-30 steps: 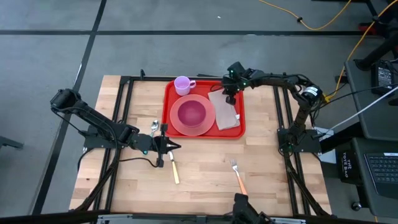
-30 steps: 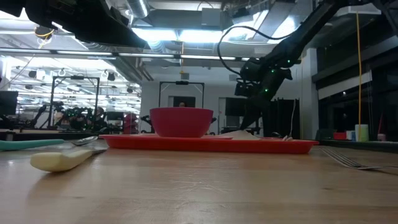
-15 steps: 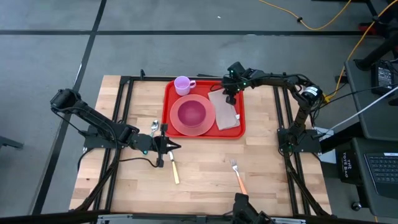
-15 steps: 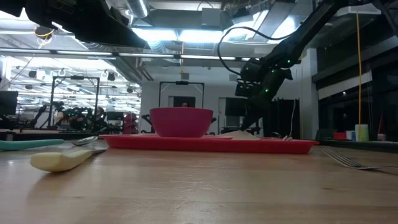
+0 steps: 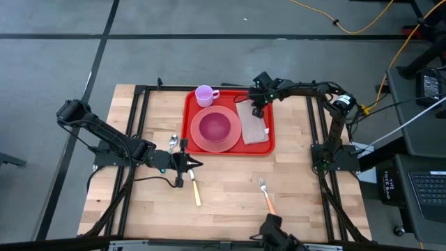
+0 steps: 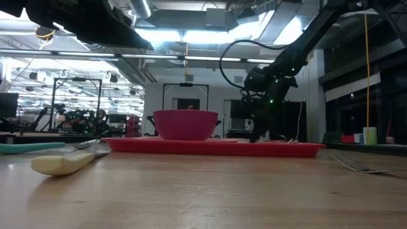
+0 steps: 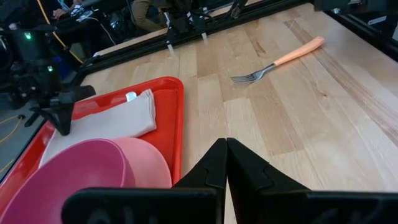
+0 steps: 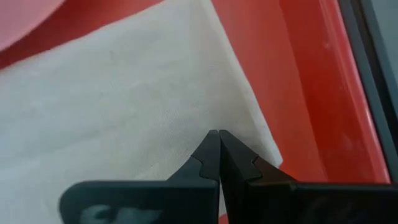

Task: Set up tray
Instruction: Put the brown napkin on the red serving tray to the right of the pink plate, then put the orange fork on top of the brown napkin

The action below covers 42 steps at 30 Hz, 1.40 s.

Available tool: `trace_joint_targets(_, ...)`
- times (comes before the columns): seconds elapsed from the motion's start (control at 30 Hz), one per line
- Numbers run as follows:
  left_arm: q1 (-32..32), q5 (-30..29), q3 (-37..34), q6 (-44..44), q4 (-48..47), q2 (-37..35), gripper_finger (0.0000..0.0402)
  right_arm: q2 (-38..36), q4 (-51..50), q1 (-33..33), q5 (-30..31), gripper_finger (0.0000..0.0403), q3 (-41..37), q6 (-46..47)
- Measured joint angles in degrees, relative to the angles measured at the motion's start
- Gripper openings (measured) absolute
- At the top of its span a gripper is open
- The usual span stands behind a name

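The red tray (image 5: 267, 110) lies at the table's far middle. On it rest a pink plate with a pink bowl (image 5: 215, 127), a purple cup (image 5: 204, 95) and a white napkin (image 5: 254, 127), which lies flat on the tray's right part. My right gripper (image 8: 217, 134) is shut, pointing steeply down at the napkin's far end (image 7: 81, 118). My left gripper (image 7: 226, 143) is shut and holds nothing; it hovers over the bare wood left of the table's middle (image 5: 197, 164), between a spoon (image 5: 173, 143) and a knife (image 5: 196, 190). My right gripper's shut fingertips (image 6: 254, 137) come steeply from above onto the napkin's far end (image 8: 186, 134), a little in from its right edge. They stand at the cloth's surface, but I cannot tell whether they touch it. The napkin lies flat on the tray.
A fork with an orange handle (image 5: 267, 196) lies on the wood at the near right. The knife's cream handle (image 6: 63, 163) lies in front of the tray's left part, and the spoon (image 6: 38, 147) lies left of the tray. Black rails (image 5: 313, 118) run along the table's sides.
My right gripper has sunk toward the napkin's far end, tipping a little steeper and staying shut. The napkin has kept its place.
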Motion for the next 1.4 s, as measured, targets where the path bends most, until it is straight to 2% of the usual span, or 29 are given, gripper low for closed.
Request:
trace_joint_targets(0.27,0.0,0.0,0.0,0.0,0.0,0.0,0.0005,0.0,-4.0,-0.3,5.5,0.0001,0.0,0.0)
trace_joint_targets(0.77,0.0,0.0,0.0,0.0,0.0,0.0,0.0003,-0.1,-6.6,-0.4,6.6,0.0000,0.1,1.3)
trace_joint_targets(0.97,0.0,0.0,0.0,0.0,0.0,0.0,0.0004,-1.2,-7.4,-0.4,6.2,0.0000,0.0,1.5)
trace_joint_targets(1.33,0.0,0.0,0.0,0.0,0.0,0.0,0.0003,-9.0,-9.6,-0.4,4.6,0.0000,0.0,1.6)
trace_joint_targets(1.4,0.0,0.0,0.0,0.0,0.0,0.0,0.0005,-10.7,-10.2,-0.4,2.1,0.0000,0.0,1.6)
